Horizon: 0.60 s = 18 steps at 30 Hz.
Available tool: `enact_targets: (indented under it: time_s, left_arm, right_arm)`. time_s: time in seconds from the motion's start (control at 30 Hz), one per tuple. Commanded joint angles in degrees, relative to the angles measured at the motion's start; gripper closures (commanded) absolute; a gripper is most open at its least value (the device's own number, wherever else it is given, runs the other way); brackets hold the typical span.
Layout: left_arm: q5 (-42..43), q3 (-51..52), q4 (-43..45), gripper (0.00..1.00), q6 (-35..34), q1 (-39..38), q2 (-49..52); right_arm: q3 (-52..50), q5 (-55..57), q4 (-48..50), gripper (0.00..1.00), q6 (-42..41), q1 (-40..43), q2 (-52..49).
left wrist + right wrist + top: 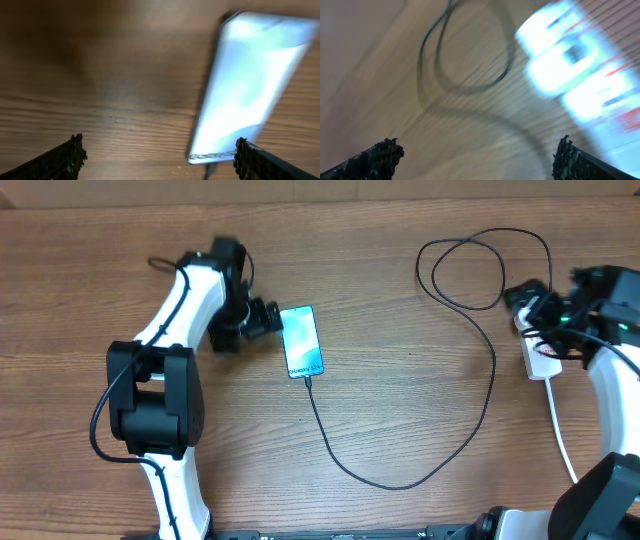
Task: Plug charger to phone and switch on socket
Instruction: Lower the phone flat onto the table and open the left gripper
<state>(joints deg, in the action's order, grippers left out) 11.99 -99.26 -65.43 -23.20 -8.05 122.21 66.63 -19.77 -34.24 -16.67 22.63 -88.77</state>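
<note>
The phone (302, 341) lies on the table with its blue screen up. The charger cable (400, 480) runs from its bottom edge in a long loop toward the socket (541, 356) at the right, where my right arm covers the plug end. My left gripper (266, 317) is open and empty just left of the phone's top end. In the left wrist view the phone (250, 85) is blurred, with its bottom corner beside the right fingertip of the left gripper (160, 155). My right gripper (530, 302) is open over the socket's far end. The right wrist view is blurred and shows the open right gripper (480, 155), the socket (580, 75) and a cable loop (470, 60).
The socket's white cord (560, 430) runs toward the front edge at the right. The charger cable forms loops (470, 270) at the back right.
</note>
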Motion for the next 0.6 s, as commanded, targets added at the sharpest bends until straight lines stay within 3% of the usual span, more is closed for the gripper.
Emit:
enact_targets:
  time_s: [0.0,0.2,0.37,0.4,0.47,0.53,0.57]
  left_arm:
    - [-2.38,-9.75,-3.48,0.0,4.42,-1.81,-0.5]
    - [-2.54,-20.24,-8.57,0.0,7.67,-5.62,-0.5]
    - [-2.56,-23.23,-8.57,0.0,8.46,-9.07,-0.5]
    - [-2.56,-23.28,-8.28,0.0,8.46,-9.64,-0.5]
    - [-2.56,-23.26,-8.09,0.0,8.44,-10.75,-0.5]
    - [-2.56,-23.26,-8.13,0.0,8.44,-11.56,-0.5]
    - [-2.56,-23.26,-8.13,0.0,8.41,-11.87,-0.5]
  right_arm:
    - [0.22,5.18,3.82,0.0,-1.22,3.37,0.7]
    - [0.98,5.2,10.29,0.0,-4.2,8.35,-4.02]
    - [4.46,5.22,11.47,0.02,-4.2,8.94,-11.26]
    - [5.38,5.25,11.39,0.07,-4.48,8.94,-12.94]
    - [6.86,5.42,11.37,0.3,-5.99,8.96,-16.02]
    - [8.07,5.64,11.43,0.66,-6.32,8.96,-18.49]
    - [8.52,5.64,11.52,0.78,-6.32,8.94,-19.54]
